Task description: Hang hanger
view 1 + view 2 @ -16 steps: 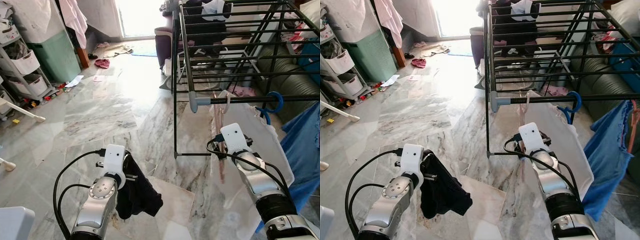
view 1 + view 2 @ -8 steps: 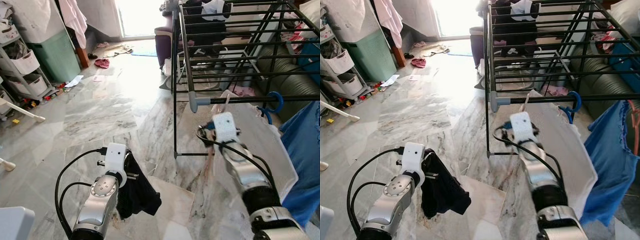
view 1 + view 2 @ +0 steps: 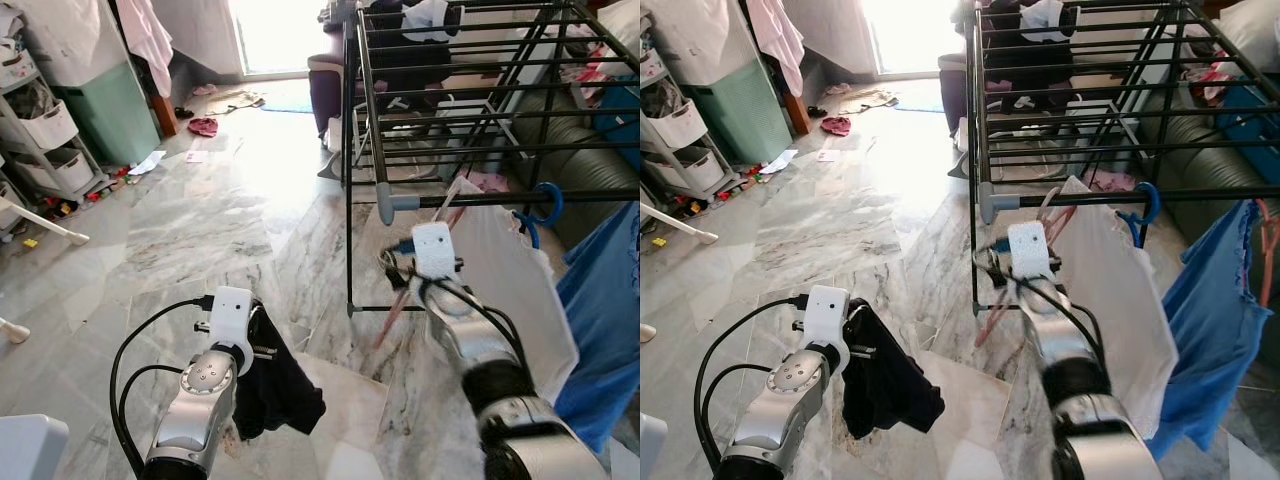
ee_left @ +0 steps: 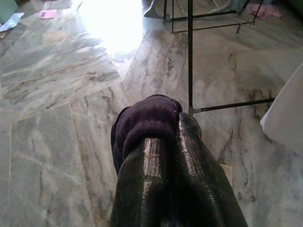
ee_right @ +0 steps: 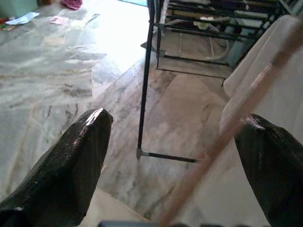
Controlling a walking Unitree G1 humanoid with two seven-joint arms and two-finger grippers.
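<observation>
A pink hanger (image 3: pixel 986 322) carrying a white garment (image 3: pixel 1122 290) hangs by its hook from the front bar of the black drying rack (image 3: pixel 480 198), tilted, with its lower arm sticking out to the left. My right gripper (image 5: pixel 175 117) is open at that arm, and the pink rod (image 5: pixel 222 137) crosses the gap between the two fingers (image 5: pixel 80 151) without being clamped. Low on the left, my left gripper (image 4: pixel 165 137) is shut on a dark garment (image 3: pixel 275 385), which droops towards the marble floor.
A blue hook (image 3: pixel 546 205) and a blue garment (image 3: pixel 1215 320) hang on the rack's right side. A dark green sofa (image 3: pixel 570 150) stands behind it. At far left are a trolley of white bins (image 3: pixel 45 130), a green bin (image 3: pixel 115 110) and clothes on the floor (image 3: pixel 205 126).
My right arm has swung left and forward toward the rack's corner. The hanger has tilted, its lower arm now poking out to the left. The left arm has held still.
</observation>
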